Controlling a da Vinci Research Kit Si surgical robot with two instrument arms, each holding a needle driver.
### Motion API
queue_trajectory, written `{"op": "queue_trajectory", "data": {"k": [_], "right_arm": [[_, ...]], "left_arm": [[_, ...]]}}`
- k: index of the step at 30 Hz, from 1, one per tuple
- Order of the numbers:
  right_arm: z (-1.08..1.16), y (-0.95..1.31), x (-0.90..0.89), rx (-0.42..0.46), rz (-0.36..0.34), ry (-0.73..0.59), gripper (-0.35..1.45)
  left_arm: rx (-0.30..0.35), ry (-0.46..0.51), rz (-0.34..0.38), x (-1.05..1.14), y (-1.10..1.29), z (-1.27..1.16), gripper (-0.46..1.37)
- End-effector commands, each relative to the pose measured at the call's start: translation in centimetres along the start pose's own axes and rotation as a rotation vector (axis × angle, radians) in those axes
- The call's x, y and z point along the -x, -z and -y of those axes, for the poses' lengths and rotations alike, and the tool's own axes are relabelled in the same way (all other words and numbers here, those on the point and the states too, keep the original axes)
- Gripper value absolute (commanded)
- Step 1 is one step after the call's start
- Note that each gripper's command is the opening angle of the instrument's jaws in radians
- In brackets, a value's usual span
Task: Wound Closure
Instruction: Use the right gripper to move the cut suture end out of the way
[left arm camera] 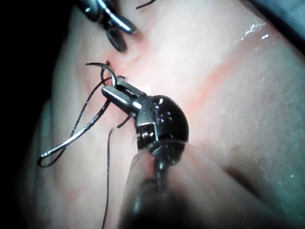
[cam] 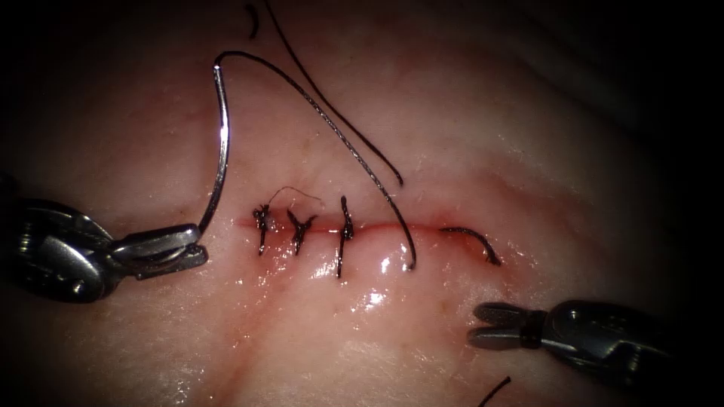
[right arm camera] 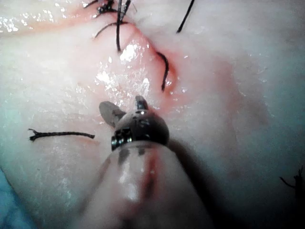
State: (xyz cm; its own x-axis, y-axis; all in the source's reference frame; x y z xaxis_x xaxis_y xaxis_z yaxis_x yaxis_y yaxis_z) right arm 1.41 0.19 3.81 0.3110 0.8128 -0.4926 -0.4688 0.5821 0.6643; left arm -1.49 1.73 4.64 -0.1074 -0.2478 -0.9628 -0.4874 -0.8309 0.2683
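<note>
Three dark knotted stitches [cam: 302,230] are seen across the thin red cut [cam: 377,226] in the pale pork tissue [cam: 452,113]. The curved steel needle [cam: 221,143] is held clear of the tissue, left of the cut, clenched near its tip end by the left tool [cam: 162,247]. Black thread [cam: 332,124] trails rightward into the cut. The right tool [cam: 494,325] hovers released, holding nothing. Thread slack is best kept untangled.

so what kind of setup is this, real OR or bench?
Looks like a bench suturing drill: bare tissue with a stitched cut. The left tool holds the needle near its tip end, free of tissue; the right tool is open, holding nothing.
</note>
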Motion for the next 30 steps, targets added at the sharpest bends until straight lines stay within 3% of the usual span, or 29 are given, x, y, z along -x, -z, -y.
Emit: {"op": "queue_trajectory", "data": {"k": [1, 9, 22, 23, 24, 25, 30], "right_arm": [[-0.01, 0.04, -0.05, 0.006, -0.007, -0.013, 0.79], [-0.15, 0.08, -0.22, 0.048, 0.009, -0.035, 0.72], [-0.55, -0.24, -0.2, 0.093, 0.012, -0.045, 0.67], [-0.56, -0.27, -0.2, 0.096, 0.011, -0.045, 0.58], [-0.57, -0.29, -0.18, 0.098, 0.011, -0.039, 0.2], [-0.58, -0.29, -0.17, 0.098, 0.007, -0.038, -0.35], [-0.53, -0.19, -0.22, 0.095, 0.017, -0.046, -0.35]], "left_arm": [[0.003, 0.003, -0.002, 0.01, 0.03, -0.03, -0.35], [0.0, 0.016, -0.003, 0.03, 0.09, -0.13, -0.35], [-0.002, 0.024, -0.002, 0.01, 0.14, -0.21, -0.35], [-0.003, 0.029, -0.001, 0.0, 0.14, -0.22, -0.35], [-0.003, 0.029, -0.001, 0.0, 0.15, -0.22, -0.35], [-0.003, 0.034, -0.001, 0.0, 0.15, -0.23, -0.35], [-0.003, 0.033, 0.0, 0.0, 0.16, -0.23, -0.35]]}}
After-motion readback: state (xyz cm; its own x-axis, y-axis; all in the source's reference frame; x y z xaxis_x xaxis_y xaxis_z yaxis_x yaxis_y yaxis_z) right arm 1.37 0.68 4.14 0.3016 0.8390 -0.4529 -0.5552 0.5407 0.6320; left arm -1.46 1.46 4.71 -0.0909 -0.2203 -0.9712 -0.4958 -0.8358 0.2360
